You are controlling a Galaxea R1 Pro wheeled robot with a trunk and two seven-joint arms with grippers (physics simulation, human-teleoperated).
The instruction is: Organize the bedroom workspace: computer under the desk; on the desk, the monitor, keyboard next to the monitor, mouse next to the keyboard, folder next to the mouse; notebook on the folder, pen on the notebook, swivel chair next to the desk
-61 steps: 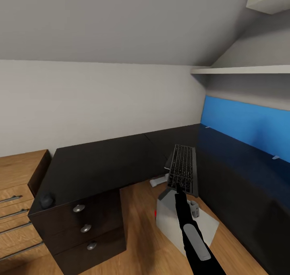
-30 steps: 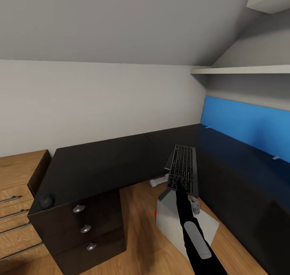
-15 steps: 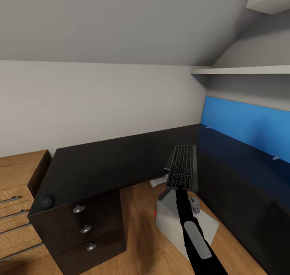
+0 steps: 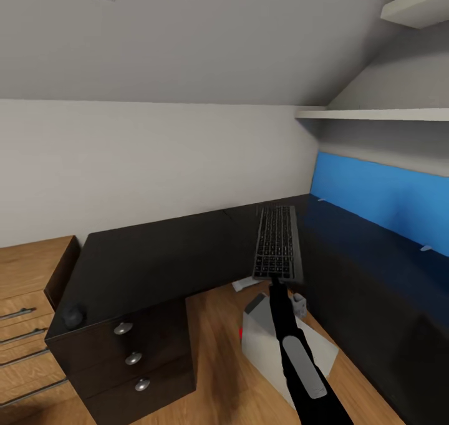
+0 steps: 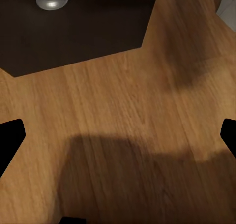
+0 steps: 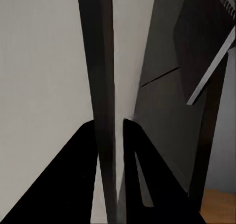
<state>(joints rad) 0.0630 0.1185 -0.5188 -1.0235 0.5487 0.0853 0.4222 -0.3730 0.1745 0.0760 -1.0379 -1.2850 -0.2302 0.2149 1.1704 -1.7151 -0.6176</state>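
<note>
Grey-keyed keyboard pinched at near edge by right gripper, held up over desk corner. Mouse at desk's left end. Computer on floor below. Left gripper spread wide over floor.

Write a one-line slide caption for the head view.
Right hand holds the keyboard raised over the black desk.

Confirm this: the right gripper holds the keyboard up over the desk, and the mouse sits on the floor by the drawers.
The mouse is not on the floor: in the head view it sits on the desk, at the corner above the drawers. The rest stands: the right gripper holds the keyboard up.
</note>
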